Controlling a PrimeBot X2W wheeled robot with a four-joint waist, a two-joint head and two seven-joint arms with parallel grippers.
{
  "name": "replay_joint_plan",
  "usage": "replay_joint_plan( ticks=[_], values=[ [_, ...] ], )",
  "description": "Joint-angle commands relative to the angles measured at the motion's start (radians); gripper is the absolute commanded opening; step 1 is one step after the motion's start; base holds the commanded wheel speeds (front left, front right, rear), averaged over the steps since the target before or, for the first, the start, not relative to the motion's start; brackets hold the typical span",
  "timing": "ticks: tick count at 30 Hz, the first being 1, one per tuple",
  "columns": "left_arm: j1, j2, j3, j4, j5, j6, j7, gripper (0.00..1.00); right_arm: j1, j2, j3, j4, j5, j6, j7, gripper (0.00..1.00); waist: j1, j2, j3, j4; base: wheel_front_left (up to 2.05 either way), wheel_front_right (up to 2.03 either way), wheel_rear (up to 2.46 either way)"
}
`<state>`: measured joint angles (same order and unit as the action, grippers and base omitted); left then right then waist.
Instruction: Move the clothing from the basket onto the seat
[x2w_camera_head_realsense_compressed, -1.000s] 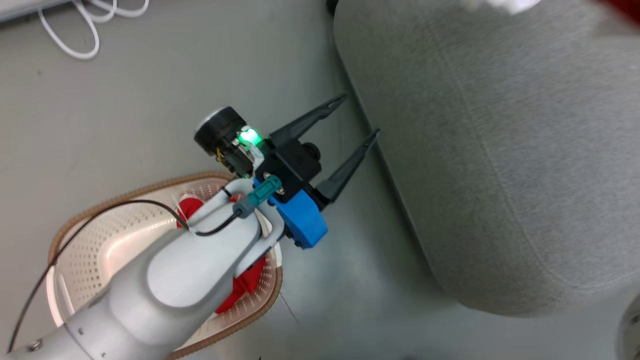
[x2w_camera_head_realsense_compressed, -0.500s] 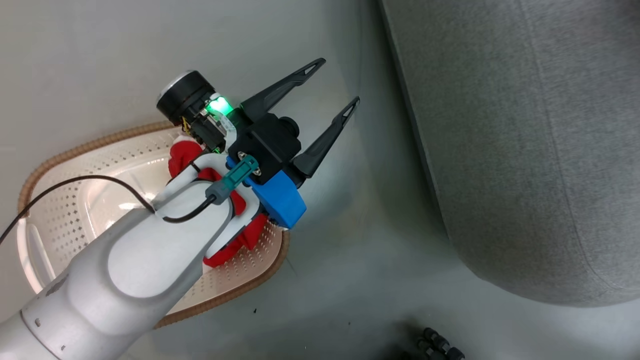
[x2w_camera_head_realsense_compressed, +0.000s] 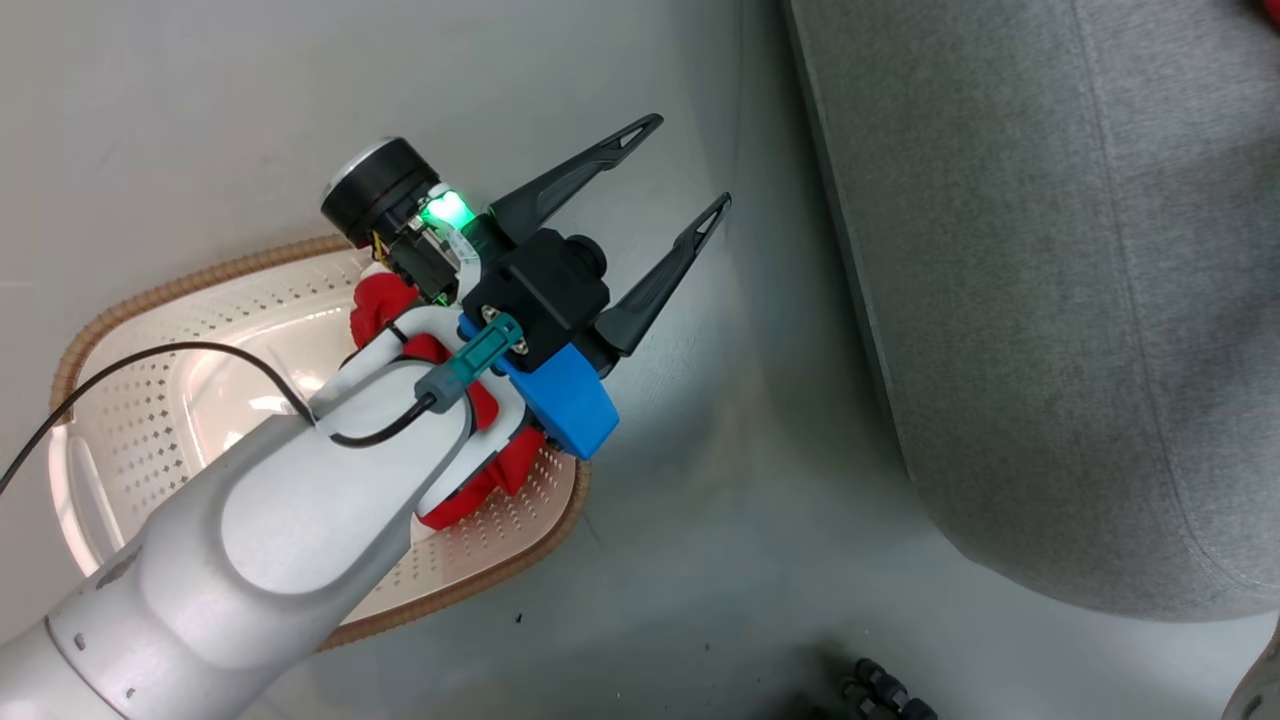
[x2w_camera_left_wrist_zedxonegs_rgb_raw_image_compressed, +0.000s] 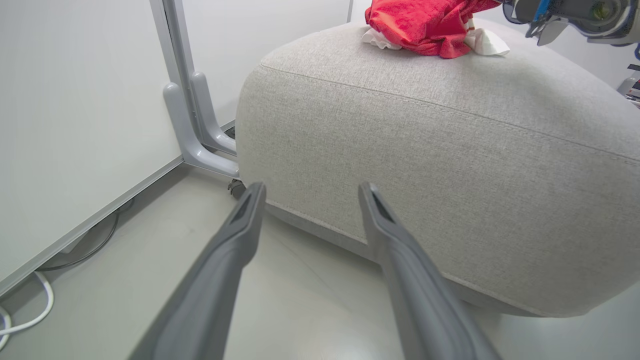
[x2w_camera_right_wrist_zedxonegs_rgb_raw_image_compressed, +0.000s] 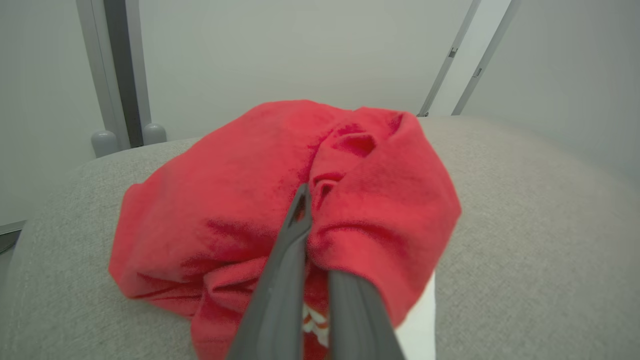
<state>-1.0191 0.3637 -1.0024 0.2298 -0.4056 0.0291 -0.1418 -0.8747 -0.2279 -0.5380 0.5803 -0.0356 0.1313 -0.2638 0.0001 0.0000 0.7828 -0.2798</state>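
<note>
- soft, even indoor light; pale glare pools inside the basket (x2w_camera_head_realsense_compressed: 150, 400), faint sheen on the floor (x2w_camera_head_realsense_compressed: 690, 560).
- soft shadow under the seat (x2w_camera_head_realsense_compressed: 1050, 300).
- wrist views bow at the edges; near fingers (x2w_camera_left_wrist_zedxonegs_rgb_raw_image_compressed: 220, 280) blurred, the clothing (x2w_camera_right_wrist_zedxonegs_rgb_raw_image_compressed: 225, 200) slightly soft.

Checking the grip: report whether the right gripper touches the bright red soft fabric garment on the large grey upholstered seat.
Touching. Right wrist view: the right gripper is shut on a fold of the red garment.
</note>
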Motion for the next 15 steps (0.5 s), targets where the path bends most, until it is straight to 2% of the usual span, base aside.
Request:
replay_joint_plan(
  ticks=[1, 2, 7, 15],
  values=[
    [0.004, 0.004, 0.002, 0.004, -0.006, 0.005, -0.006, 1.0, 0.024, 0.012, -0.006, -0.014, 0.001, -0.001, -0.001, 0.84, -0.0001, 0.0, -0.017, -0.005, 0.0, 0.0, 0.0],
    [0.01, 0.002, 0.001, 0.007, -0.006, 0.006, -0.011, 1.0, 0.04, 0.019, -0.007, -0.025, -0.003, -0.001, -0.001, 1.0, -0.0001, 0.0, -0.028, -0.007, 0.0, 0.0, 0.0],
    [0.04, -0.019, -0.005, 0.03, -0.025, 0.01, -0.04, 1.0, 0.133, 0.053, 0.007, -0.081, -0.019, -0.001, -0.001, 1.0, -0.0001, 0.0, -0.105, -0.011, 0.0, 0.0, 0.0],
    [0.115, -0.063, 0.021, 0.094, -0.076, 0.03, -0.1, 1.0, 0.33, 0.071, 0.076, -0.196, -0.029, -0.001, -0.001, 1.0, -0.0001, 0.0, -0.271, 0.011, 0.0, 0.0, 0.0]
  ],
)
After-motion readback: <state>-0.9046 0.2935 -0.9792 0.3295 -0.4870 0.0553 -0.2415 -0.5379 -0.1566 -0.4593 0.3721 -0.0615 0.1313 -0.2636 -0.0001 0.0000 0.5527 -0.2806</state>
